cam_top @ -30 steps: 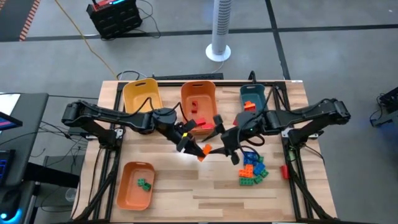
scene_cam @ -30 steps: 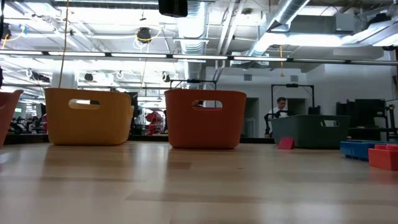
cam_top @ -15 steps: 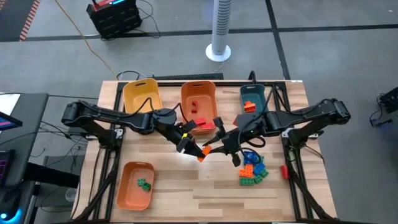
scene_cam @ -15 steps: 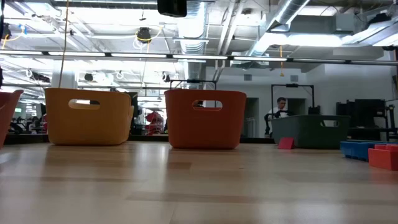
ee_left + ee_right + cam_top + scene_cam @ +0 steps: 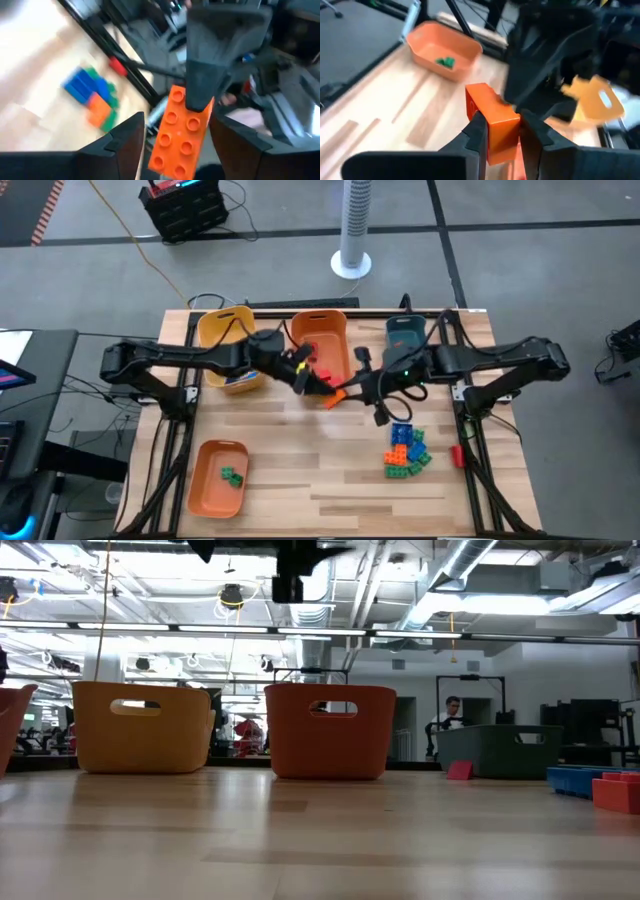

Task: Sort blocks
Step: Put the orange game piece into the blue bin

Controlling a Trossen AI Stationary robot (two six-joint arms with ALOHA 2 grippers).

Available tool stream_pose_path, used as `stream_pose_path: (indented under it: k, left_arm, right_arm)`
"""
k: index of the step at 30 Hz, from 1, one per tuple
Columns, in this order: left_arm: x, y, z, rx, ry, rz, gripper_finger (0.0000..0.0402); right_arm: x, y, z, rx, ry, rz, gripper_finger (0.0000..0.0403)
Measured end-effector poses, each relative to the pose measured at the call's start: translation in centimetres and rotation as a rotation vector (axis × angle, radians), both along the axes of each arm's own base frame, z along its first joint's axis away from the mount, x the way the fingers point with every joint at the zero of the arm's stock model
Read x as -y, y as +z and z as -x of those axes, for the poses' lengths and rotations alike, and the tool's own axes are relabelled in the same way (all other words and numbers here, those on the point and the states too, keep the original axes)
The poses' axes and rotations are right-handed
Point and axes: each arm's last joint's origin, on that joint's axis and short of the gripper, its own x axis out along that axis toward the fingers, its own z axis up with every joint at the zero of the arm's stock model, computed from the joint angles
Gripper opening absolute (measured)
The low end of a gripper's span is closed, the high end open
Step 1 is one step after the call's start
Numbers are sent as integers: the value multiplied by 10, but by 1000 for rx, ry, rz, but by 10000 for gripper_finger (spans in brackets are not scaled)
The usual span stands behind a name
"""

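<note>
- The right gripper (image 5: 338,393) hangs above the table (image 5: 300,470), just in front of the orange bin (image 5: 322,343); its two fingers (image 5: 477,131) are closed on an orange block (image 5: 492,120), which they hold by its sides
- In the left wrist view the same orange block (image 5: 181,131) shows its studs, and the right arm's dark finger touches its upper end
- The left gripper (image 5: 305,376) is just beside the right one, at the front edge of the orange bin; its fingers (image 5: 127,137) stand apart on each side of the block and do not touch it, so it holds nothing
- The other blocks (image 5: 405,452), blue, green and orange, lie in a small heap on the table in front of the right arm
- Two green blocks (image 5: 232,476) lie in the orange bin at the near left corner (image 5: 203,490)
- A yellow bin (image 5: 226,332) and a teal bin (image 5: 407,332) stand at the far side, to either side of the orange bin
</note>
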Motion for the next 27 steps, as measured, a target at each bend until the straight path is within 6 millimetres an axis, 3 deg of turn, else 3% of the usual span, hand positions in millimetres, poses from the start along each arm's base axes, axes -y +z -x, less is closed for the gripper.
stream_pose_path:
  k: [8,17,22,27]
  left_arm:
    - [-33,-1,5,2,100,-87,220]
    - [-65,-2,14,-5,193,-98,220]
    - [-69,1,19,1,177,-144,220]
    - [-60,4,33,-72,160,-257,220]
  right_arm:
    - [27,-5,28,-190,-159,2,88]
    - [91,-33,60,-559,-698,-92,88]
    - [134,-57,74,-680,-974,-219,88]
    - [166,-85,86,-834,-1161,-315,88]
